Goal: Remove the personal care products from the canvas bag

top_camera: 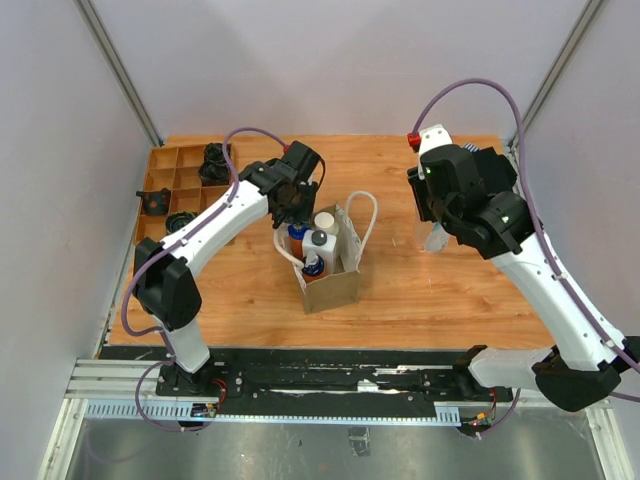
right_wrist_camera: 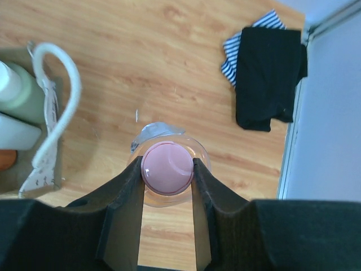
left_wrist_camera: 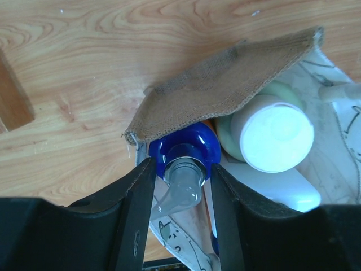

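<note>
Left wrist cam: left jaws are part open around the clear pump nozzle [left_wrist_camera: 181, 179], not yet gripping it, of an orange plastic bottle with a round blue cap [left_wrist_camera: 186, 145]. That bottle's down inside the bag, right under the folded-over tan flap.
Right wrist cam: right jaws are squeezing a small clear plastic bottle with a round pink cap [right_wrist_camera: 167, 167], one side each, not much gap. It's out of the bag, over bare wood. Can't tell if its base touches.
Bag: one small boxy tan canvas bag [top_camera: 332, 288], upright mid-desk between the two arms.
Handles: two white rope handles [top_camera: 366, 214], one per side.
Bottles in bag: four as far as I can count. That's the one between the left jaws, a second blue-capped bottle [top_camera: 313, 265], an olive-beige bottle with a cream cap [left_wrist_camera: 276, 135] and a white bottle [left_wrist_camera: 282, 193], all packed touching.
Bottles out: just the pink-capped one.
Desk: one light wooden desk [top_camera: 420, 290].
Tray: one wooden compartment tray [top_camera: 160, 165] at the far left corner, with three small black objects [top_camera: 214, 160] in it.
Cloth: one black garment with striped cloth [right_wrist_camera: 268, 73], lying by the right wall.
</note>
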Robot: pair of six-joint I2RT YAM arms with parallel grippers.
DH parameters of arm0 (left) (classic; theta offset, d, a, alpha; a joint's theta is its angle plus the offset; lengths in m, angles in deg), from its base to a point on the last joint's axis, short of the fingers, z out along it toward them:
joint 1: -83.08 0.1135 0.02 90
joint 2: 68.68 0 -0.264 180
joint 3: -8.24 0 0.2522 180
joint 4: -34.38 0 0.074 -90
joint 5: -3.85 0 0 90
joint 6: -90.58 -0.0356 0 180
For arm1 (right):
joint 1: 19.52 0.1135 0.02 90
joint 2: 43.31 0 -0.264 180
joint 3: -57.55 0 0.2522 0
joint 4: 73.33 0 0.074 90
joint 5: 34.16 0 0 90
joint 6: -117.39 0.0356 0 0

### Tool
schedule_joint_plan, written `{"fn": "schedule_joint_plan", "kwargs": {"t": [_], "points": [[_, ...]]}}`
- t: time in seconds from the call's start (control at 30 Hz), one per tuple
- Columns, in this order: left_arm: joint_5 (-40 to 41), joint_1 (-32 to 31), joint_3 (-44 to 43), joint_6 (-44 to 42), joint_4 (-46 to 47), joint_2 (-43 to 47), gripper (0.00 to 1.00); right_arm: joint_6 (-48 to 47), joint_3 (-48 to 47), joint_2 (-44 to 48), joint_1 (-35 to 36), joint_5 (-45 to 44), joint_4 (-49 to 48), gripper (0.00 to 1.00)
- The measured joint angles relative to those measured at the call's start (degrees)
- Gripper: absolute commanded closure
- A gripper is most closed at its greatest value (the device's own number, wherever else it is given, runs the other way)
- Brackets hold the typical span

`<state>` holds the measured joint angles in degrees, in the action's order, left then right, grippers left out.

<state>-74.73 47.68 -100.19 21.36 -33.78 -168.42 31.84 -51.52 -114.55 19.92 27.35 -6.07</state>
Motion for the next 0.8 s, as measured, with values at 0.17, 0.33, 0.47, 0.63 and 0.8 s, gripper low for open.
{"fn": "schedule_joint_plan", "kwargs": {"t": [0.17,0.33,0.47,0.63,0.8], "points": [[-0.6,0.0,2.6,0.0,0.8,-0.6,0.67,1.2,10.1,1.6,-4.2,4.3,-4.8,0.94],[-1.4,-0.1,2.7,-0.5,2.3,-0.5,1.00,2.3,19.5,3.2,-6.3,6.7,-11.8,0.94],[-1.4,-0.1,2.4,-0.9,2.0,-0.5,0.99,3.3,27.8,5.0,-7.7,7.5,-18.0,0.93],[-1.1,-0.1,-0.1,-1.0,-1.2,-1.0,0.99,4.9,36.1,5.3,-9.8,8.1,-23.5,0.86],[0.3,-0.1,-11.8,-1.5,-8.0,-3.0,1.00,7.0,39.5,7.1,-10.5,7.4,-28.6,0.31]]}}
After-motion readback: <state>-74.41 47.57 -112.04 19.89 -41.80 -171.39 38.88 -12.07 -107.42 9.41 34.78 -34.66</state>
